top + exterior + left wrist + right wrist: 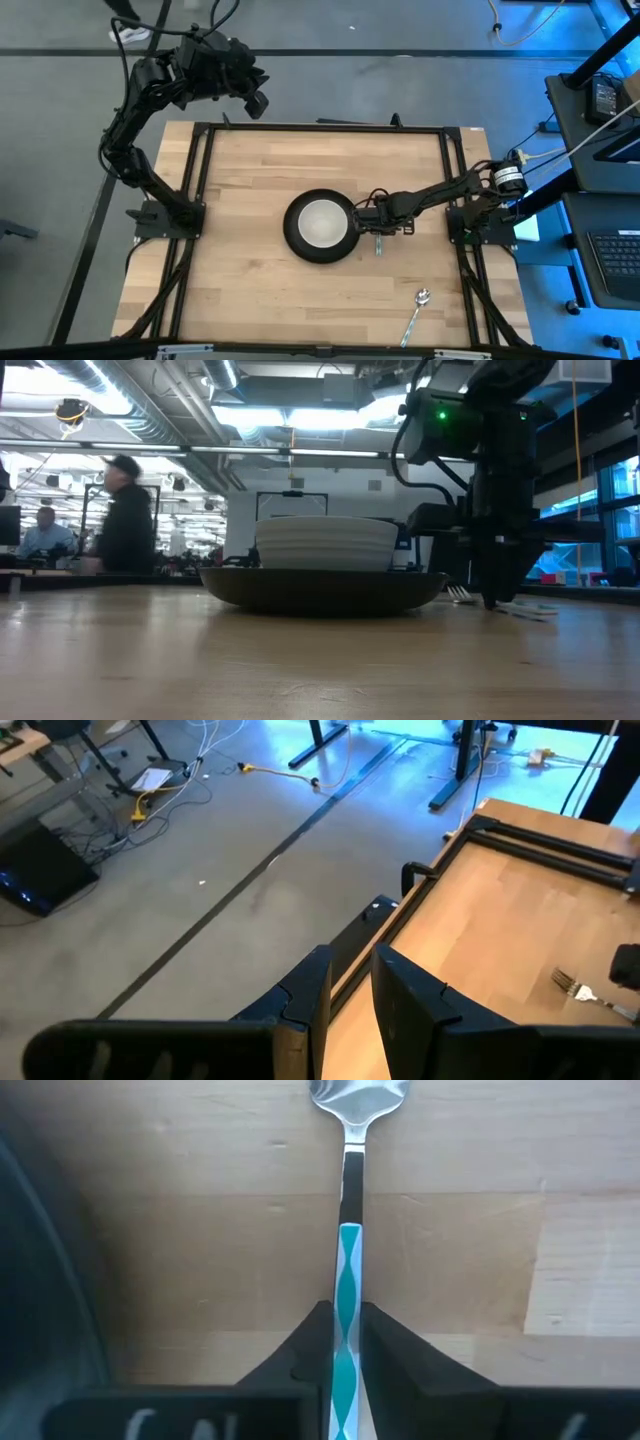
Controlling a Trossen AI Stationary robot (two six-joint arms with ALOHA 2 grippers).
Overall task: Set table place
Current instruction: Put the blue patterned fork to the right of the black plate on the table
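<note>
Open lab w/ ceiling ducts behind; bench [250, 180] = light wood planks in a thin black frame, grey floor around it.

Right claw [379, 232] is down at bench level just beside the plate, clenched on a utensil handle [345, 1315]. Handle has a teal/white diamond pattern and runs straight out between the fingers [392, 1342]. Shiny metal head at the far end [358, 1095] is cut off by the frame edge; can't tell the type from the right wrist cam. Left wrist cam shows fork tines [568, 983] on the wood next to the right claw, so prob a fork. Utensil lies flat on the bench, parallel to the plate rim.

Black plate [318, 226] sits roughly mid-bench w/ a white bowl [320, 221] inside it. Low cam: bowl [326, 543] is ribbed and upright in the plate [322, 588].

Spoon [416, 312] lies well apart, near the front right edge, tilted, bowl end toward the plate.

Left claw [346, 995] parked up high past the far left corner, off the bench, over the floor; fingers nearly together, nothing between them.

Bkgd in low cam: person in dark top + cap [124, 515] standing, another seated [42, 532].
</note>
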